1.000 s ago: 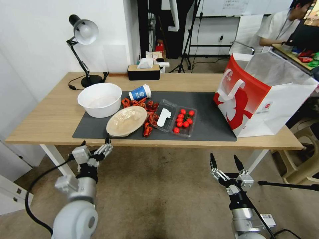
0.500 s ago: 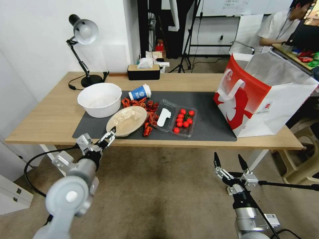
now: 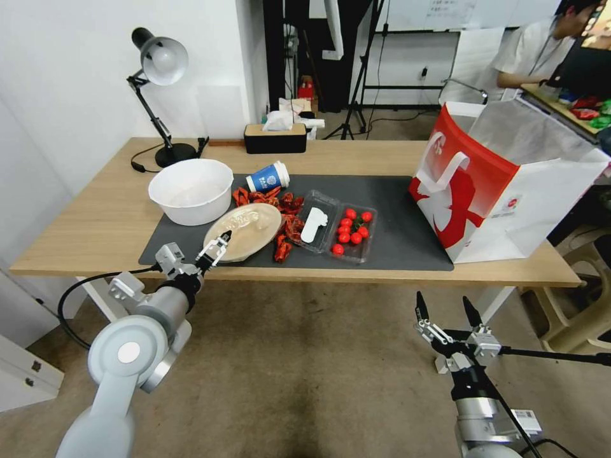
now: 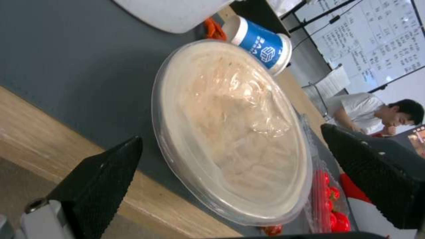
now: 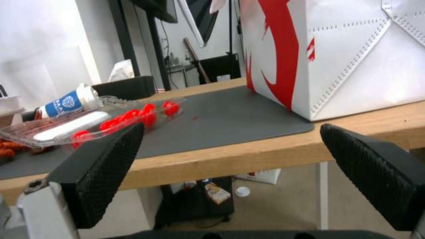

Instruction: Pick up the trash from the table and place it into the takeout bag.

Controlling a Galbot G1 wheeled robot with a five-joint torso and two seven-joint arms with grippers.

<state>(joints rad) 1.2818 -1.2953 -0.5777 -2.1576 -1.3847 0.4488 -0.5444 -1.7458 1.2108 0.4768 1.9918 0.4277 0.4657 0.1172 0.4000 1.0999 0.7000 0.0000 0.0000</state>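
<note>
In the head view, the left gripper (image 3: 202,254) reached over the near edge of the table (image 3: 95,222), its fingers spread and empty, just at the near rim of the round tan lid (image 3: 242,231). The lid lay on the dark mat (image 3: 394,216), beside a white bowl (image 3: 191,189), a blue-and-white paper cup (image 3: 268,177) lying on its side, red scraps (image 3: 286,226) and a clear tray (image 3: 347,232) of small red fruit. The takeout bag (image 3: 503,184) stood open at the right end of the table, well apart from the litter. The right gripper (image 3: 449,315) hung below the table edge, fingers spread, holding nothing.

In the left wrist view, the open fingers (image 4: 102,179) framed the lid (image 4: 230,129), which was covered with crinkled clear film; the cup (image 4: 261,44) lay beyond it.

In the right wrist view, the spread fingers (image 5: 104,172) faced the table edge (image 5: 248,152), with the bag (image 5: 345,56) standing at the edge of the mat and the tray (image 5: 111,121) farther off.
</note>
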